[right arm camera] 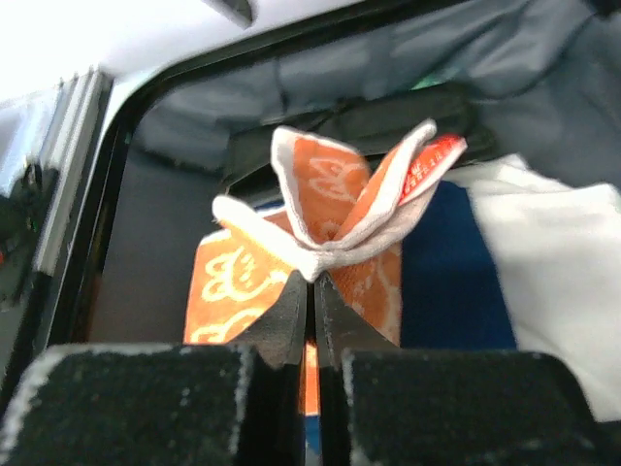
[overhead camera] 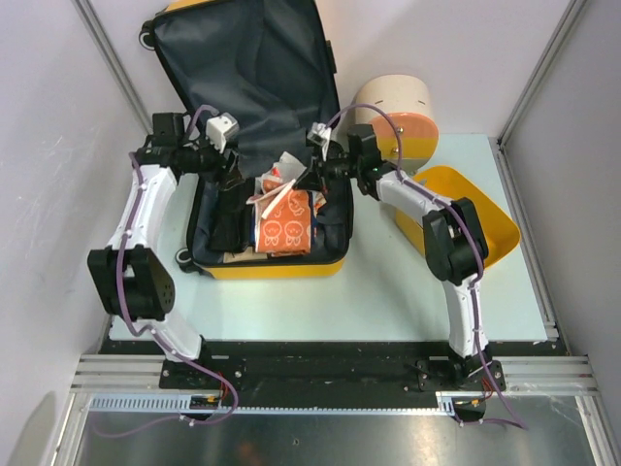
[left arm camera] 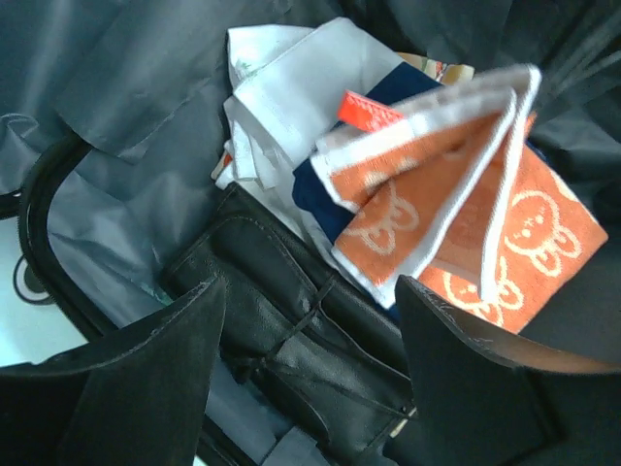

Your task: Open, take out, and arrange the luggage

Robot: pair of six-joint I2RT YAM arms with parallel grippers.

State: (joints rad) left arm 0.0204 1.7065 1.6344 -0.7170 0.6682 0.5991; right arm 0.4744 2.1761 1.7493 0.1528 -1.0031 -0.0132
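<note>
Right end effector (right arm camera: 311, 296) clamped on orange towel (right arm camera: 325, 189) inside open luggage (overhead camera: 281, 268). Left end effector (left arm camera: 310, 291) open, empty, over its left side.

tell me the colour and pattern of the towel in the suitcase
Orange towel with white cartoon faces and a white edge; left wrist view shows it best.

Left arm (overhead camera: 146, 204): elbow bent, wrist pointed toward 3 o'clock. Left gripper (left arm camera: 310, 320): fingers parted.
Right arm (overhead camera: 427, 209): extended toward 10 o'clock. Right gripper (right arm camera: 312, 311): pinched on orange towel (right arm camera: 330, 194).
</note>
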